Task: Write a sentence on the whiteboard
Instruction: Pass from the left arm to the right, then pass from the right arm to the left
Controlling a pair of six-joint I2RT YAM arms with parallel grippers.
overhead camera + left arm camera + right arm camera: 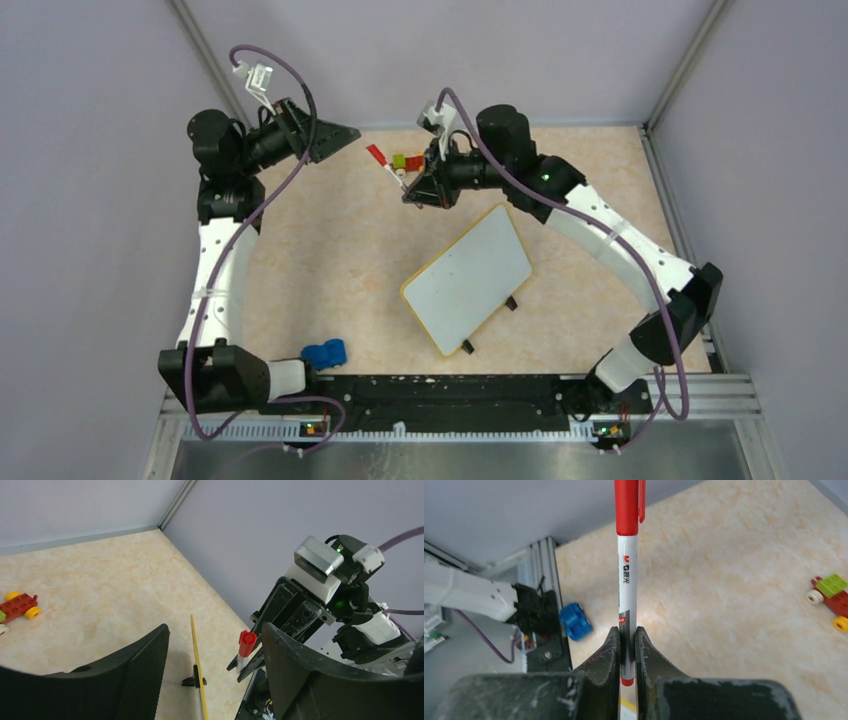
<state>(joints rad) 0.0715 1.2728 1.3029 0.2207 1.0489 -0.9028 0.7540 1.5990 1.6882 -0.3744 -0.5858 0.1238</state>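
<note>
The whiteboard (468, 278) lies tilted on the table's middle, its white face blank in the top view; no red sentence shows on it. In the left wrist view it appears edge-on as a thin yellow rim (196, 650) with a black foot. My right gripper (408, 190) hovers beyond the board's far corner, shut on a white marker with a red cap (383, 163). The marker (627, 580) is capped and sticks out past the right gripper (626, 640); the cap also shows in the left wrist view (246, 641). My left gripper (335, 135) is open and empty at the far left (215, 627).
A small brick toy (405, 160) with yellow wheels sits near the back wall, beside the marker; it also shows in the wrist views (19, 606) (831, 592). A blue toy car (323, 353) lies by the left arm's base (574, 621). Walls close the back and sides.
</note>
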